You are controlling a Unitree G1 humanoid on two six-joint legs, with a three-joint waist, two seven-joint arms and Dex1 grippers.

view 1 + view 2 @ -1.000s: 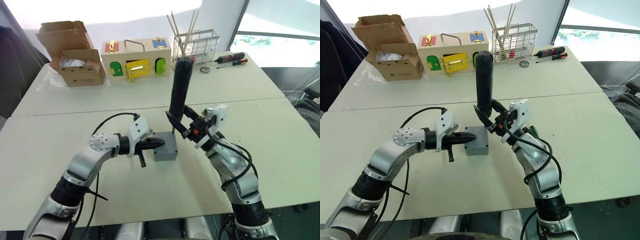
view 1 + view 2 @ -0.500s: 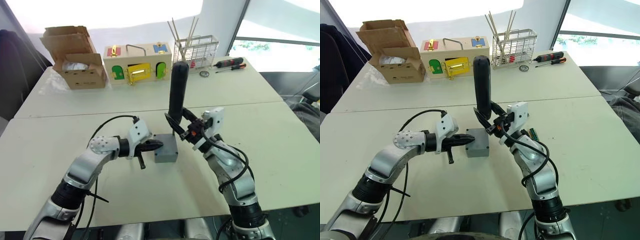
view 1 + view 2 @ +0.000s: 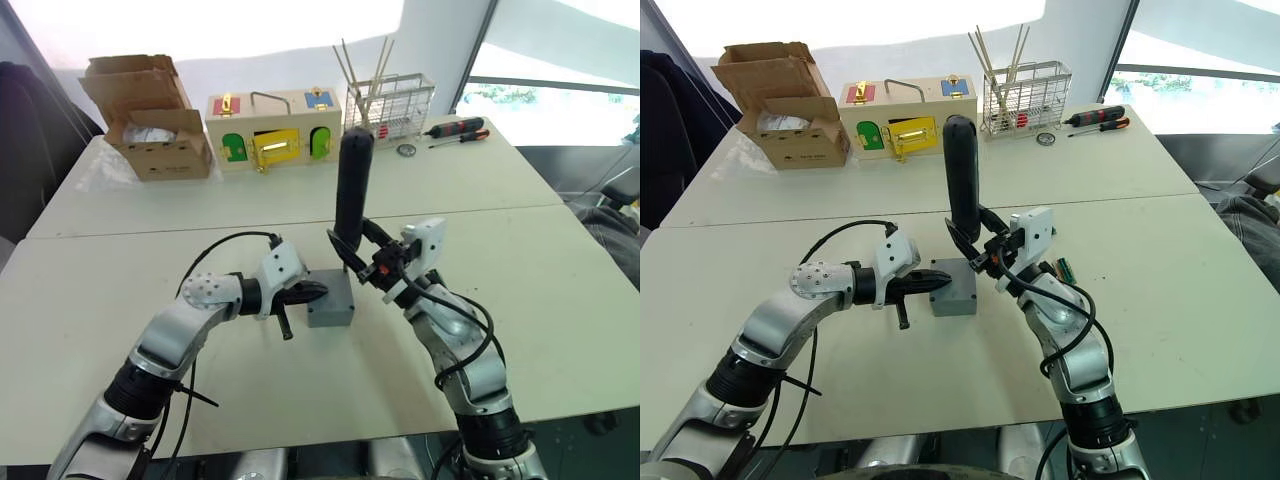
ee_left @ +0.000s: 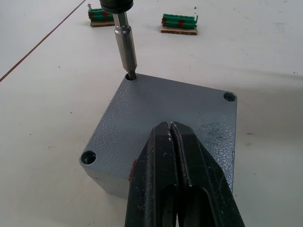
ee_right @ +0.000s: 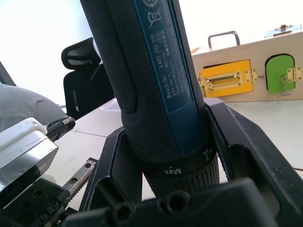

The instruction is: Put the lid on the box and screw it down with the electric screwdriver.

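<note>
A small square grey plastic junction box point(image 3: 331, 297) is seen near the middle of a white table point(image 3: 560, 290), its flat grey plastic lid point(image 4: 175, 118) seated on top with screw holes at the corners; the left gripper point(image 3: 312, 290), its two black fingers pressed together and holding nothing, is laid against the box's left edge, the tips resting over the lid; a thick black cylindrical electric screwdriver point(image 3: 351, 190) is held upright, pinched low on its body by the right gripper point(image 3: 352, 252) just behind and to the right of the box; its thin metal bit point(image 4: 125, 40) is set down into one far corner hole of the lid; two small green terminal blocks point(image 4: 179, 21) are seen on the table to the right of the box; at the far edge of the table, well apart, are ranged a brown cardboard box point(image 3: 150, 115), a wooden box with coloured latches point(image 3: 272, 128), a wire basket holding thin sticks point(image 3: 390, 98) and orange-and-black hand screwdrivers point(image 3: 458, 128).
</note>
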